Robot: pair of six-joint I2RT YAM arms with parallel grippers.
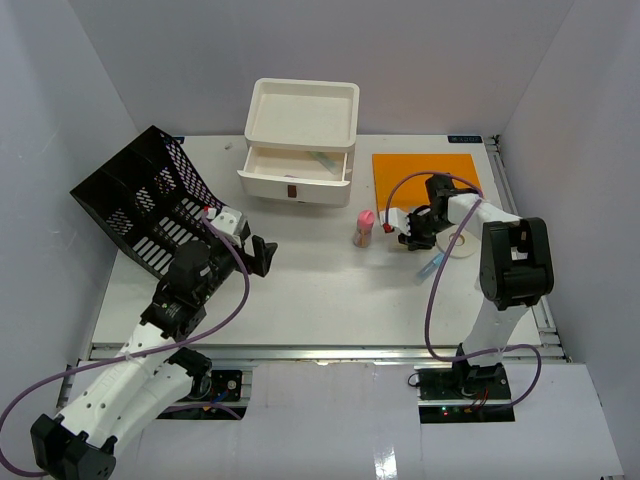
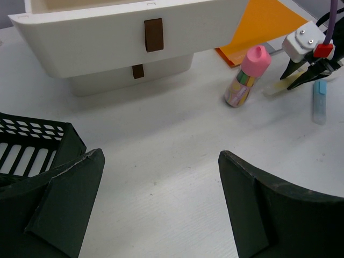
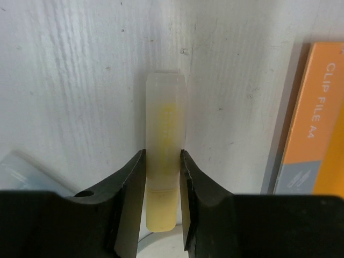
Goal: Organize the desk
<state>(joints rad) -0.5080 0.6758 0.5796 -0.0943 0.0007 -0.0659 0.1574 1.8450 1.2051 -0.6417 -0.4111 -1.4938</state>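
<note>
Gripping: the right gripper [image 3: 163, 161] has both fingers pressed against the sides of a pale yellow marker [image 3: 165, 123], whose far end pokes out past the fingertips.
Under the marker: the white desk [image 1: 330, 290]; whether the marker is resting on it or lifted cannot be told.
Just beside: an orange clip file [image 3: 317, 118] lies flat to the right of the marker in the wrist view.
Near the right gripper: a blue pen [image 2: 320, 102] lies on the desk, and a pink-capped bottle [image 2: 246, 80] stands upright.
Left gripper [image 2: 161, 155]: jaws spread wide with nothing between them, above bare desk, well apart from the right gripper.
Back of desk: a white drawer box [image 1: 300, 140] with one drawer pulled out.
Left side: a black mesh rack [image 1: 140, 205] leaning at an angle, close behind the left gripper.
Desk: fills the floor of the white-walled enclosure, with both arms based at its near edge.
</note>
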